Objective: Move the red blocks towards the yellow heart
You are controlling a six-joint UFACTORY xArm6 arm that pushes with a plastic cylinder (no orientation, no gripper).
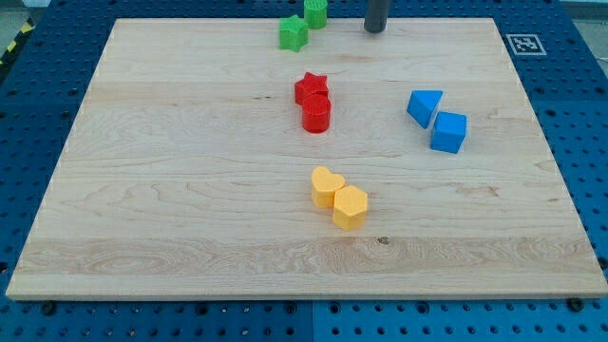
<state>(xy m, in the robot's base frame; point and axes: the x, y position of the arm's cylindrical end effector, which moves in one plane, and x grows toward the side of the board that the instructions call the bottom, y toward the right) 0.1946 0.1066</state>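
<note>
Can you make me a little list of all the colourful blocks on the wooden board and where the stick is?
board: light wooden board on a blue pegged table
my tip: dark rod's end at the view's top, right of the green blocks, touching no block
red blocks: red star block and red cylinder block, touching, near the middle
yellow blocks: yellow heart block and yellow hexagon block, touching, below the reds
green blocks: green star block, green cylinder block, top edge
blue blocks: blue wedge block, blue cube block, right side
</note>
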